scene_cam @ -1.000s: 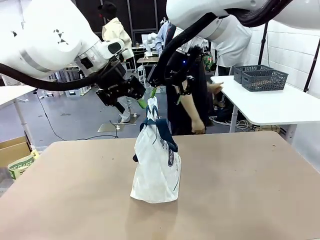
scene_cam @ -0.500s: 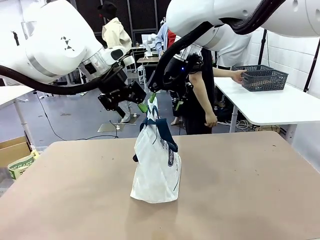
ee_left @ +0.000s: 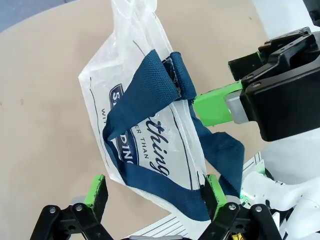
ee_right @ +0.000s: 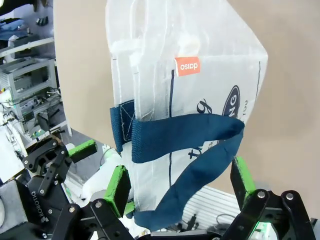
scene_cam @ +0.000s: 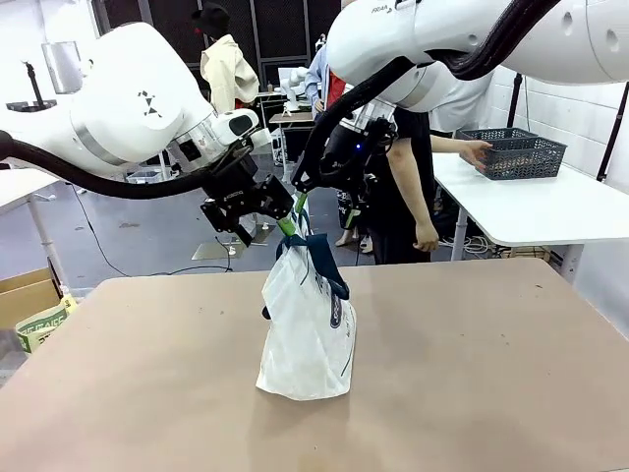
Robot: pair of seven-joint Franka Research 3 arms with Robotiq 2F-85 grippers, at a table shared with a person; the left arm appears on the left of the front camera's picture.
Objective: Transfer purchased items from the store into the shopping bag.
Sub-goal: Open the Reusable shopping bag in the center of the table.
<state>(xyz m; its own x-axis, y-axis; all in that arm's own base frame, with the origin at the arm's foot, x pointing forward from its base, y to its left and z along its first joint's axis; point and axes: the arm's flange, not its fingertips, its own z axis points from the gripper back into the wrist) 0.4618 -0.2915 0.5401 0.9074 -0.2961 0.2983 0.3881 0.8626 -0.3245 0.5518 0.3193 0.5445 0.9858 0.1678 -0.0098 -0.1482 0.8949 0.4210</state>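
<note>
Shopping bag (scene_cam: 307, 324) upright mid-counter (scene_cam: 472, 383), under two wide-open jaws
Left gripper (scene_cam: 263, 228) at the bag top's 11 o'clock, right gripper (scene_cam: 322, 208) at 12, both spread wide astride the navy handles (scene_cam: 324, 264); the basket (scene_cam: 519, 152) sits at 2 o'clock, a person's hand (scene_cam: 478, 150) on it

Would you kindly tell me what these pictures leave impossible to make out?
- Front view: what lies in the basket; its lattice walls and the distance hide it.
- Front view: the inside of the shopping bag; its cloudy plastic and folded top hide it.
- Left wrist view: the full logo lettering; the navy strap crosses it.
</note>
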